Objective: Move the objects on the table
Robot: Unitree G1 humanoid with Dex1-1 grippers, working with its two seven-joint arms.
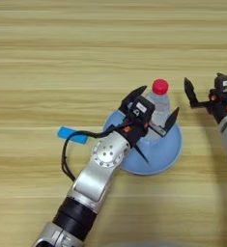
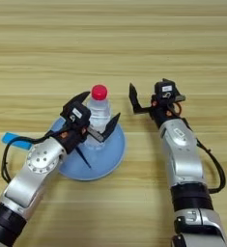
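Observation:
A small clear water bottle (image 1: 159, 102) with a red cap (image 2: 99, 91) stands upright on the far part of a blue plate (image 1: 175, 144). My left gripper (image 2: 96, 113) is open, with one black finger on each side of the bottle's body. A thin black stick (image 2: 82, 158) lies on the plate just below that gripper, and its upper end is hidden by the hand. My right gripper (image 2: 153, 101) hovers open over the table (image 2: 182, 48) to the right of the bottle, clear of the plate and holding nothing.
A strip of blue tape (image 1: 72, 135) lies on the wood left of the plate, beside the left arm's black cable. The right forearm (image 2: 182, 159) runs down the right side of the table.

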